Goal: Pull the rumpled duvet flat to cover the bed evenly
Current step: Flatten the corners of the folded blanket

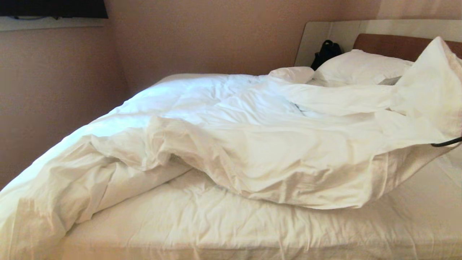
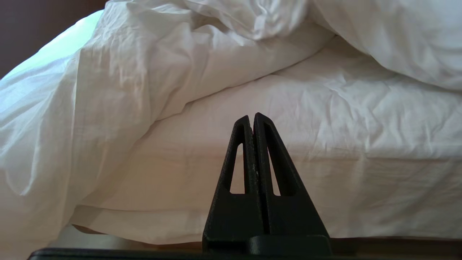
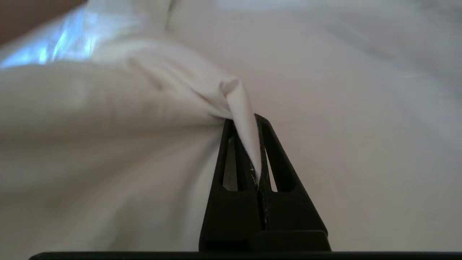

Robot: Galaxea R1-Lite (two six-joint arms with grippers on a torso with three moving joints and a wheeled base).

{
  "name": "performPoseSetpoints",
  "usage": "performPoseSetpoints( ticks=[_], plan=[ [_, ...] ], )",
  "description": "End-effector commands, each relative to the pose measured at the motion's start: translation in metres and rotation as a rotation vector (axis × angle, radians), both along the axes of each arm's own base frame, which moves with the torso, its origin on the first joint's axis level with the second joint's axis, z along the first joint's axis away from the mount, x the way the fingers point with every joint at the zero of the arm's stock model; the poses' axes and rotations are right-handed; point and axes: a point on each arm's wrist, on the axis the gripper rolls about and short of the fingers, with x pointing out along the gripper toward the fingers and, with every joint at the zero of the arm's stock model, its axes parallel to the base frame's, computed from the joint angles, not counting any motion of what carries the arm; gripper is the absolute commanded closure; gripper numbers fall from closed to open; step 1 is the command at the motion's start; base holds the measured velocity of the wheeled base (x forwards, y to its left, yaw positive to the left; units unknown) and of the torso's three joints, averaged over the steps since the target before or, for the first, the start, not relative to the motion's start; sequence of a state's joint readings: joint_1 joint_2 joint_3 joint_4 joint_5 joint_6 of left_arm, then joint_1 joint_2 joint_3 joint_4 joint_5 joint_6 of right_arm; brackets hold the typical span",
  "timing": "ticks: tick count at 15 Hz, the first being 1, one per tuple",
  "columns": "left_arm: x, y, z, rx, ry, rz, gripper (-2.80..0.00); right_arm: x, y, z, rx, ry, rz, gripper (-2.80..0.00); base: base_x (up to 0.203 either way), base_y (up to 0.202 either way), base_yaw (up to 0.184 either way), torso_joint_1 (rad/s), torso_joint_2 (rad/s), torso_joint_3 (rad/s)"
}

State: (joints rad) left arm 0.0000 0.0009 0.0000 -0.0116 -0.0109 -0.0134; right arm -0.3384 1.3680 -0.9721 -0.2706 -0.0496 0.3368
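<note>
The white duvet [image 1: 231, 137] lies rumpled across the bed [image 1: 252, 227], bunched toward the left and hanging over the left front corner. Its right edge is lifted high at the right side of the head view, up near the headboard [image 1: 393, 45]. My right gripper [image 3: 245, 121] is shut on a pinched fold of the duvet [image 3: 238, 104], which stretches taut away from it; the gripper itself is hidden behind the raised cloth in the head view. My left gripper [image 2: 251, 117] is shut and empty, low in front of the mattress side [image 2: 325, 180].
A white pillow [image 1: 361, 66] rests against the headboard, with a black bag [image 1: 326, 53] behind it. Bare mattress sheet shows along the front. A pinkish wall runs close along the bed's left and far sides. A black cable [image 1: 445, 142] loops at the right edge.
</note>
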Motion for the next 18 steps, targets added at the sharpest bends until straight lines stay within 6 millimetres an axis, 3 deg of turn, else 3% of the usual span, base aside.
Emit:
performPoseSetpoints(
  ticks=[1,12,18],
  plan=[
    [0.0,0.0,0.0,0.0,-0.001,0.0,0.0,-0.022,-0.017,0.012,-0.005,-0.055,-0.065,0.0,0.0,0.0,0.0,0.0,0.0,0.0],
    [0.0,0.0,0.0,0.0,0.0,0.0,0.0,-0.091,-0.076,0.027,-0.019,-0.129,-0.321,0.0,0.0,0.0,0.0,0.0,0.0,0.0],
    [0.0,0.0,0.0,0.0,0.0,0.0,0.0,-0.101,-0.09,0.02,0.02,-0.119,-0.344,0.0,0.0,0.0,0.0,0.0,0.0,0.0]
  ],
)
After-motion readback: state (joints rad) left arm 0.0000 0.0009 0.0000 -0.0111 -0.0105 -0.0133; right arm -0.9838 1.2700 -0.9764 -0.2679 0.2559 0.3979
